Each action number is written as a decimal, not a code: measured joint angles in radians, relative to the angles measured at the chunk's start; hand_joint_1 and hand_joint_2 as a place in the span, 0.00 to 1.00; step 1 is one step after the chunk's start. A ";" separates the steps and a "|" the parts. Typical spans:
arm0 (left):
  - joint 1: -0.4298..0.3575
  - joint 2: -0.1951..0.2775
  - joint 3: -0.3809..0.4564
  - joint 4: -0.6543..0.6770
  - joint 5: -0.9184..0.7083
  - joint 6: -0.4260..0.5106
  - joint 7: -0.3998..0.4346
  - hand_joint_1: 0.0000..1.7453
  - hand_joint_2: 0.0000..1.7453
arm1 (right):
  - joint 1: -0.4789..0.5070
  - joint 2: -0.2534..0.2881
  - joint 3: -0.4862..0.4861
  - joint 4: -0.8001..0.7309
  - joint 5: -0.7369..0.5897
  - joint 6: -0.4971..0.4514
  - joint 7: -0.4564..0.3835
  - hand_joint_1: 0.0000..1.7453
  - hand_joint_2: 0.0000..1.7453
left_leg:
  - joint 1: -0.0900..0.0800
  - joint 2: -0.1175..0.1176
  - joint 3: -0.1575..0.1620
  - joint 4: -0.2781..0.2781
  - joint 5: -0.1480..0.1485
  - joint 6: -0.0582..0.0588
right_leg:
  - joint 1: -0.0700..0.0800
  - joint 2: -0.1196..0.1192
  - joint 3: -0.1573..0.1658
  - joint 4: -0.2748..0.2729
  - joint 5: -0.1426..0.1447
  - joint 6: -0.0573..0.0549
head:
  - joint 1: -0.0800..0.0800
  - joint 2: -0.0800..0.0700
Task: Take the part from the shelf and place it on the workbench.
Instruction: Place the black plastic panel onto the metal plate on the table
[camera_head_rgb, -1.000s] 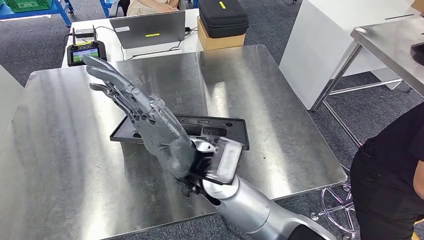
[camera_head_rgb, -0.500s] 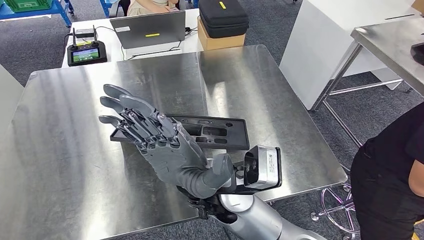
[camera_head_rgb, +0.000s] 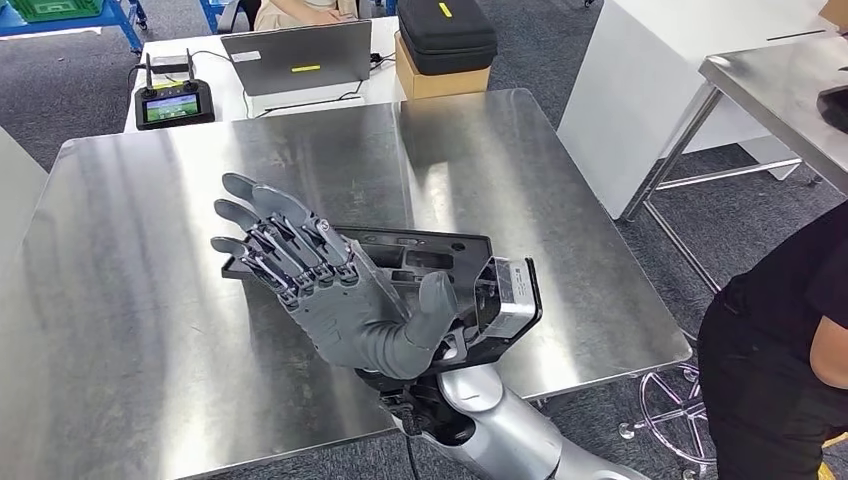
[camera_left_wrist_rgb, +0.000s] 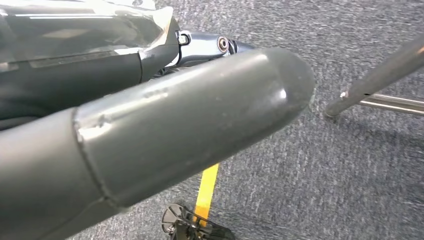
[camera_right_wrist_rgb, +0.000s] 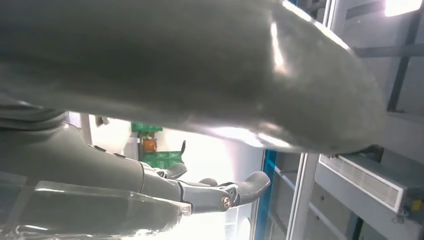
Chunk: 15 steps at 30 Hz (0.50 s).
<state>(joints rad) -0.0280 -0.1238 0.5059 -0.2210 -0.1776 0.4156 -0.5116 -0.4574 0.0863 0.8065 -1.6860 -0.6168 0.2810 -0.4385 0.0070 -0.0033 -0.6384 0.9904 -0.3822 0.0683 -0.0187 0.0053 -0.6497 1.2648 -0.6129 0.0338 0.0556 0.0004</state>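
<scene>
The part (camera_head_rgb: 436, 262), a flat black moulded plate with recesses, lies on the steel workbench (camera_head_rgb: 130, 260) near its middle. My right hand (camera_head_rgb: 330, 295) hovers just above the part's left end, fingers spread and palm turned up, holding nothing. Its wrist camera block (camera_head_rgb: 505, 300) sits over the part's near right corner. In the right wrist view the thick thumb (camera_right_wrist_rgb: 200, 75) and the straight dark fingers (camera_right_wrist_rgb: 220, 192) stand against bright ceiling light. My left hand (camera_left_wrist_rgb: 175, 125) hangs over grey carpet, thumb out, with nothing in it.
Behind the workbench a white table carries a laptop (camera_head_rgb: 296, 55), a remote controller (camera_head_rgb: 172, 103) and a black case on a cardboard box (camera_head_rgb: 445, 40). A person in black (camera_head_rgb: 780, 340) stands at the right, near a second steel table (camera_head_rgb: 780, 80).
My right hand has turned somewhat and shifted a little over the part. The part has stayed flat on the workbench.
</scene>
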 joint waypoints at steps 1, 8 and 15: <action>0.001 0.000 0.002 0.000 0.000 0.000 0.000 0.00 0.00 | 0.001 0.000 0.000 0.002 -0.004 -0.001 0.005 0.00 0.00 | 0.002 0.000 -0.004 0.000 0.004 -0.005 | -0.003 0.000 0.032 -0.050 0.020 0.010 | 0.000 0.000; 0.010 -0.002 0.010 -0.003 -0.012 -0.009 -0.003 0.00 0.00 | 0.017 0.006 -0.004 0.011 0.011 -0.001 0.015 0.00 0.00 | 0.010 -0.004 -0.024 0.012 0.029 -0.053 | -0.002 0.004 0.148 -0.276 0.105 -0.012 | -0.001 0.000; 0.015 0.005 0.013 -0.003 -0.039 -0.038 -0.008 0.00 0.00 | 0.046 0.003 -0.038 0.014 0.043 -0.011 0.015 0.00 0.00 | 0.021 0.000 -0.093 0.291 -0.173 -0.076 | 0.007 -0.007 0.086 -0.275 0.167 -0.054 | -0.005 0.000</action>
<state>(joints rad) -0.0128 -0.1192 0.5191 -0.2243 -0.2162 0.3780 -0.5199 -0.4117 0.0891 0.7689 -1.6722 -0.5738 0.2703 -0.4231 0.0276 -0.0032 -0.7315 1.2815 -0.5556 -0.0080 -0.0118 -0.0021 -0.5640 0.9895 -0.4459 -0.0203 0.0509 0.0006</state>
